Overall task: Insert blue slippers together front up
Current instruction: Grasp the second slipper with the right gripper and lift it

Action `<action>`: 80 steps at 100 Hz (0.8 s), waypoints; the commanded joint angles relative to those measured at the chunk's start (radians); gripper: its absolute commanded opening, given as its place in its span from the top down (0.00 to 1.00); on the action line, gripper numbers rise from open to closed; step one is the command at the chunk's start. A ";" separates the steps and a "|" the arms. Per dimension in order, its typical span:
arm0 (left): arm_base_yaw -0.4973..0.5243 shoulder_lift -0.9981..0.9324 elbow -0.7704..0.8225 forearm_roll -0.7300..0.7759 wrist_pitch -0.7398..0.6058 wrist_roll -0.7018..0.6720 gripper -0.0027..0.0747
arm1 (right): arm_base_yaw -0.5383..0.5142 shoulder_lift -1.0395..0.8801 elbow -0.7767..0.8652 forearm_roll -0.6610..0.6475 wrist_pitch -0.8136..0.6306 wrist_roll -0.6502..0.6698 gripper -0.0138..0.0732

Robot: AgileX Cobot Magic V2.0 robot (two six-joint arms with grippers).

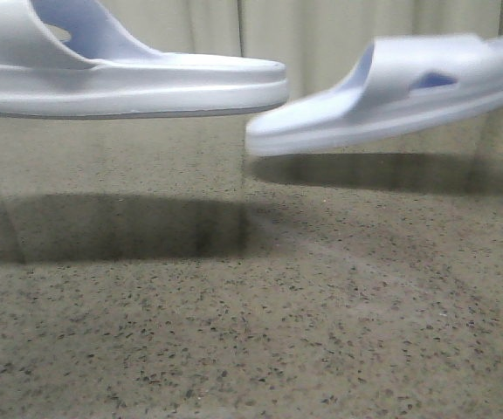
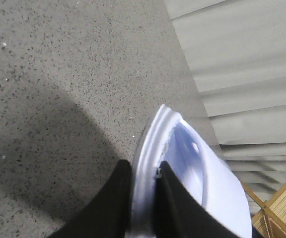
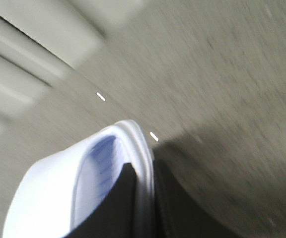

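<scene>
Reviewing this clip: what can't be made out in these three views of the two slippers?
- Front view: left slipper is cut off by the left and top edges, right slipper by the right edge; neither arm shows.
- Left wrist view: the left tool covers the sole edge it clamps.
- Right wrist view: motion blur smears everything; the right tool reads only as dark shapes.

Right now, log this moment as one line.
left gripper: shut on left slipper | right gripper: shut on right slipper | both lifted | apart
</scene>
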 commanded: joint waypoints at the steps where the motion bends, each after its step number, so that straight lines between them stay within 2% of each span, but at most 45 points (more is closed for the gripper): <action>1: 0.002 -0.003 -0.028 -0.053 -0.018 0.000 0.94 | -0.003 -0.064 -0.069 -0.011 -0.104 -0.001 0.96; 15: 0.002 -0.003 -0.028 -0.053 -0.018 0.000 0.94 | -0.003 -0.141 -0.117 -0.021 -0.070 -0.001 0.96; 44: 0.002 -0.003 -0.028 -0.057 -0.037 0.000 0.94 | -0.003 -0.280 -0.161 -0.021 0.191 -0.001 0.96; 62: 0.002 -0.003 -0.028 -0.079 -0.033 0.000 0.94 | -0.003 -0.325 -0.161 0.025 0.365 -0.001 0.96; 80: 0.002 -0.003 -0.028 -0.086 -0.012 0.000 0.94 | -0.003 -0.332 -0.160 0.055 0.447 -0.003 0.96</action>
